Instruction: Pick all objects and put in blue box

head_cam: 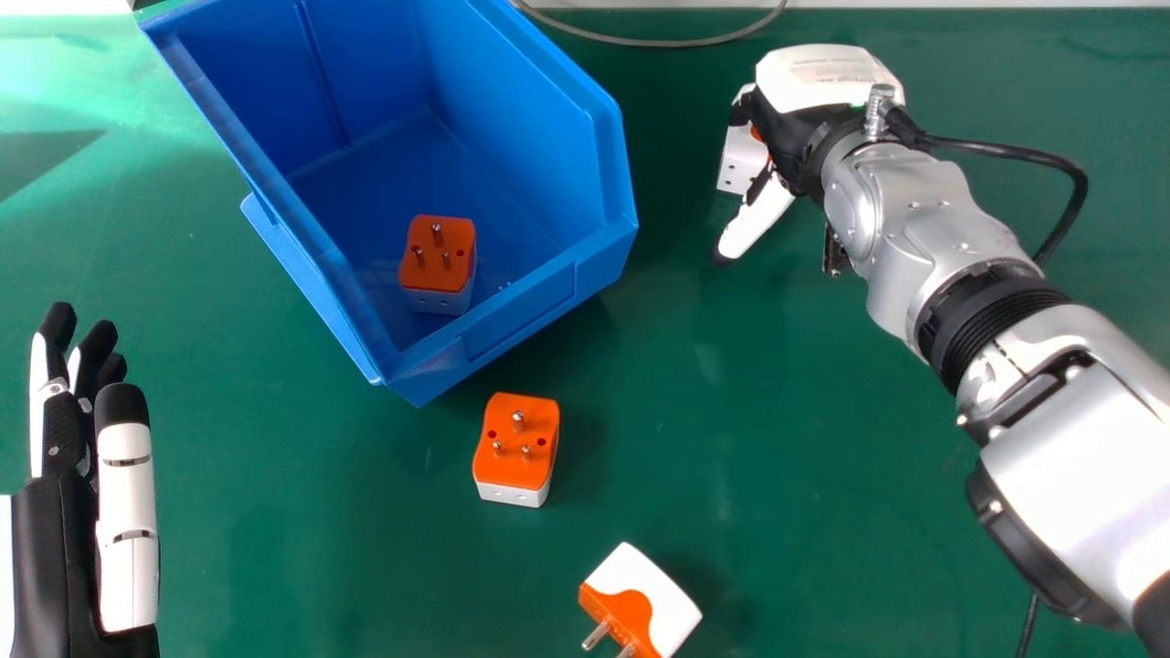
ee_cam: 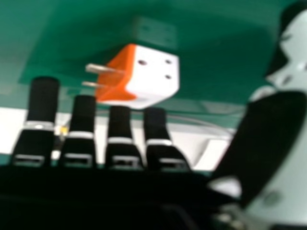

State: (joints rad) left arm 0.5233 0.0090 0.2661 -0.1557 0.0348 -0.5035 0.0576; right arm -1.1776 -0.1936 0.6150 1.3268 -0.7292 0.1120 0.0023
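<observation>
White and orange, the plug (head_cam: 743, 164) sits on the green table (head_cam: 320, 530), right of the blue box (head_cam: 521, 110) in the head view, partly behind the right hand (head_cam: 827, 78). The right hand view reveals metal pins pointing away from the thumb; the holed white face turns thumbward, the long axis running between them, across the fingers. These are straight, apart from the thumb; whether they touch the plug, one cannot tell. The left hand (head_cam: 126, 512) shows at the head view's left edge.
</observation>
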